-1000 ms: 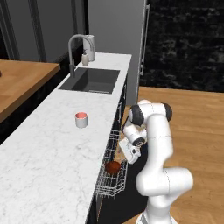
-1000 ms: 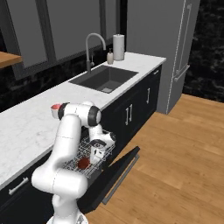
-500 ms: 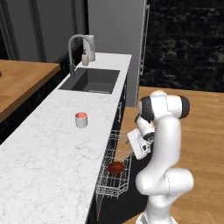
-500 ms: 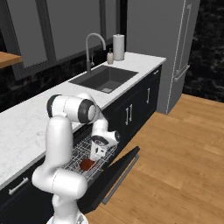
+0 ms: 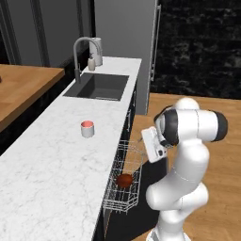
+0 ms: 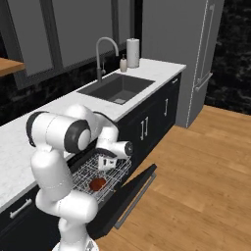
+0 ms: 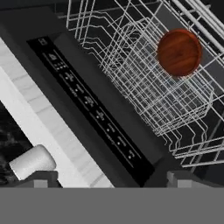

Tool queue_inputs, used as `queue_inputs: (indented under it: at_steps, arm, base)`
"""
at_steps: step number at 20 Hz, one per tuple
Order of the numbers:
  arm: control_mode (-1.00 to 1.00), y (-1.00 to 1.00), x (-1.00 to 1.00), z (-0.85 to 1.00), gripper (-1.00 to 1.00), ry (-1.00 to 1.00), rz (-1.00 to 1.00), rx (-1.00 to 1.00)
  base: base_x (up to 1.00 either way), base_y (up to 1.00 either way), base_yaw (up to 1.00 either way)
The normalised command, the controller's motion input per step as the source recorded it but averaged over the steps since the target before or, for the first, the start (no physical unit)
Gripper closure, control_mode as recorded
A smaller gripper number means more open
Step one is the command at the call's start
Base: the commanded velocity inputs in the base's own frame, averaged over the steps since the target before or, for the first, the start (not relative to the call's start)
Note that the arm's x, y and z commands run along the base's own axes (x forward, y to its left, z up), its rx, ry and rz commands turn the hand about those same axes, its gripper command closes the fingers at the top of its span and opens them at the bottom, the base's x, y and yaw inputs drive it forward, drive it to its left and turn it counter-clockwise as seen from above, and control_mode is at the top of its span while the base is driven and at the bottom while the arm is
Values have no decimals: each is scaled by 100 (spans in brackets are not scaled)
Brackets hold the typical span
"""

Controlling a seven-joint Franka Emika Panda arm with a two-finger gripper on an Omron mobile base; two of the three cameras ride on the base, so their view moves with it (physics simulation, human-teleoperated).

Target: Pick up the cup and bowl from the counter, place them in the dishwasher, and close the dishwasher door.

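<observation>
The dark reddish-brown bowl (image 5: 124,180) (image 6: 98,184) (image 7: 179,52) lies in the silver wire rack (image 5: 123,200) (image 6: 115,172) (image 7: 131,65) of the open dishwasher. Its black door (image 6: 131,195) hangs partly open, at a slant, in front of the rack. On the white marble counter (image 5: 52,160) (image 7: 39,124) the cup (image 5: 87,129) (image 7: 33,161) stands upright, pale outside and pinkish-red inside. My gripper (image 5: 147,142) (image 6: 104,165) (image 7: 113,177) hovers above the rack beside the counter edge. It is open, with nothing between its fingers.
A sink (image 5: 98,86) (image 6: 117,88) with a curved tap (image 5: 80,52) sits farther along the counter. The dishwasher's black control strip (image 7: 92,105) runs under the counter edge. A tall grey fridge (image 6: 196,54) stands at the counter's far end, and wooden floor (image 6: 196,171) lies to the right.
My hand has risen out of the rack and away from the bowl, which stays in the rack. The arm's elbow has swung outward from the counter. The jaws have stayed open.
</observation>
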Motion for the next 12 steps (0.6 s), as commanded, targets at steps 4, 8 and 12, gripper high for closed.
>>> queue_inputs:
  at_steps: [4, 8, 12]
  arm:
    - [-100, 1, -3, 100, -100, -21, 4, 0]
    - [-100, 33, 0, 100, -100, -10, 7, -1]
    - [-100, 81, 25, 68, -100, 1, 12, -3]
  base:
    - [0, 0, 0]
    - [0, 0, 0]
    - [0, 0, 0]
